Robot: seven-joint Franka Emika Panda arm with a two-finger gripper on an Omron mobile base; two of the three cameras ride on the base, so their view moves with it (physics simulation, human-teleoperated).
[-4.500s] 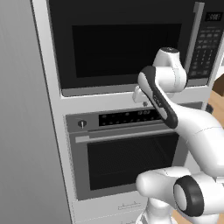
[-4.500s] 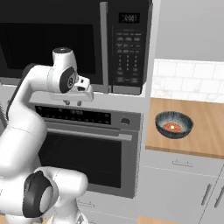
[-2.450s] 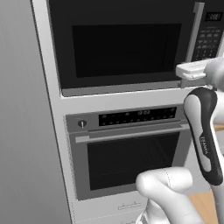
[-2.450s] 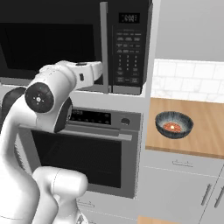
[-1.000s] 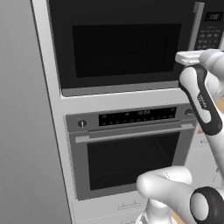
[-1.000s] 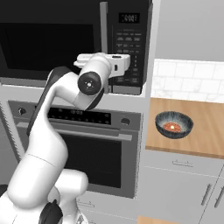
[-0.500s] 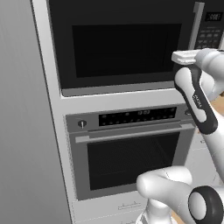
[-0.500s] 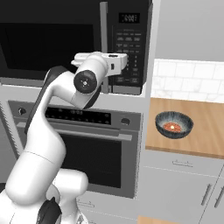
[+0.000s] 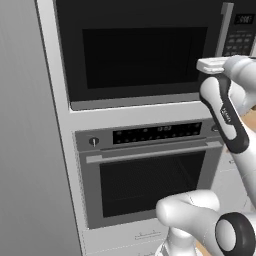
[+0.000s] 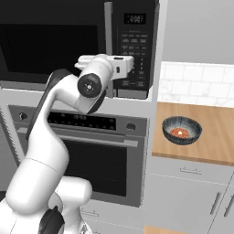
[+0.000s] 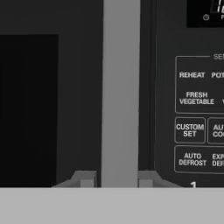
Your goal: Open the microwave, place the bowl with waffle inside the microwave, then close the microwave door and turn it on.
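Observation:
The black microwave [image 9: 145,50] is built in above the oven, and its microwave door [image 10: 50,45] stands closed. In the hand view my gripper [image 11: 117,180] is shut on the door's vertical grey bar handle [image 11: 121,87], one fingertip [image 11: 87,179] pressed on each side. From the right base view the hand [image 10: 122,66] reaches the handle [image 10: 109,27] at its lower part. The striped blue-grey bowl [image 10: 194,128] sits on the wooden counter to the right, with the orange-red waffle [image 10: 179,133] inside it.
The keypad panel [image 11: 197,118] lies just right of the handle. A silver oven [image 9: 150,175] with a horizontal handle sits below the microwave. The wooden counter [image 10: 215,141] tops grey cabinets, with white tile behind.
The fingers have closed onto the door handle. The arm has held nearly the same place over the last second; bowl and door have not moved.

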